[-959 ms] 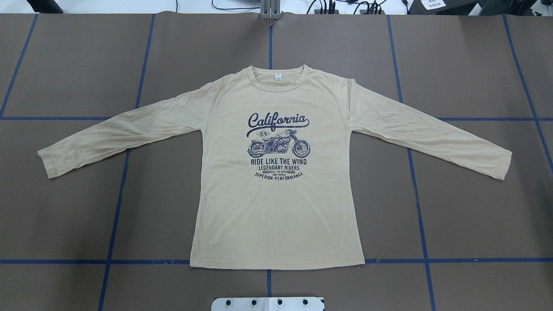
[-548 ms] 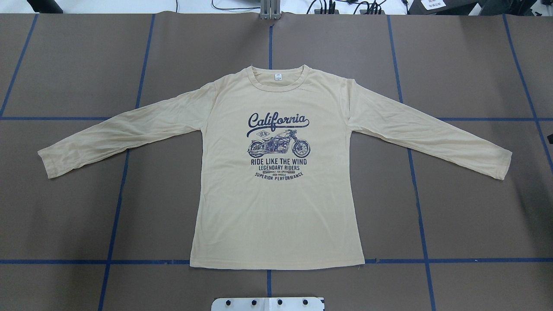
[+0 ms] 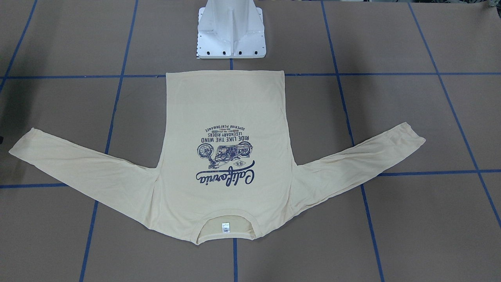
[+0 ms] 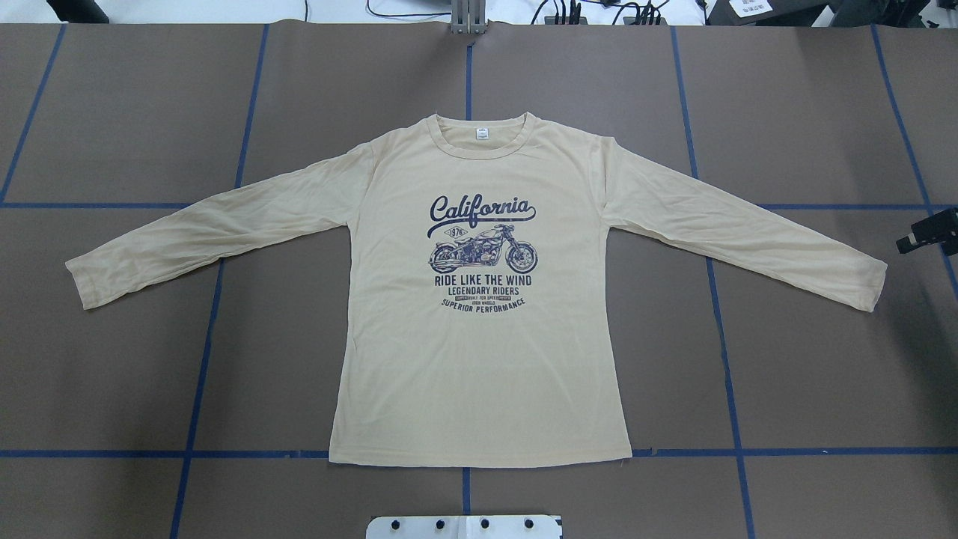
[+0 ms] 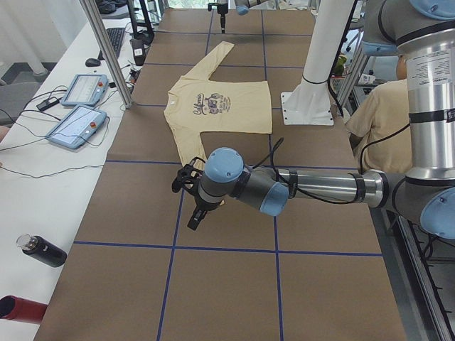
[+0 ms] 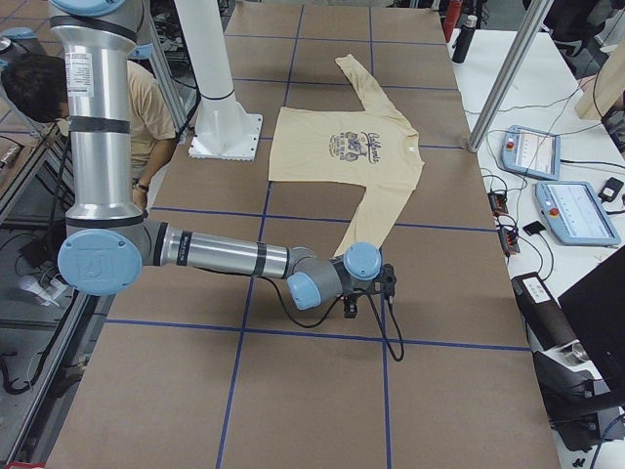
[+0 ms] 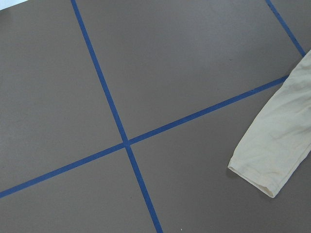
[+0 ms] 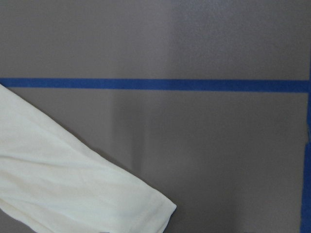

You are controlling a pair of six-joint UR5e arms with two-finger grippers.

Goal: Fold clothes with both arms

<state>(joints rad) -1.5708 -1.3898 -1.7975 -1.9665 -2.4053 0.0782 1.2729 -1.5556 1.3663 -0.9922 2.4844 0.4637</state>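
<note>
**Hands beside the cuffs, shirt spread flat**

The right hand (image 4: 928,233) hangs just outside the right cuff (image 4: 868,288), apart from the cloth. The left hand (image 5: 190,202) is near the left cuff (image 7: 262,174). I cannot tell how far either is open.

Blue tape lines (image 4: 202,359) cross the brown bench (image 4: 112,374), and a white pedestal base (image 3: 231,35) stands beside the hem. The cream long-sleeved T-shirt (image 4: 479,359) lies flat mid-bench, with the navy print up and the sleeves spread.
</note>
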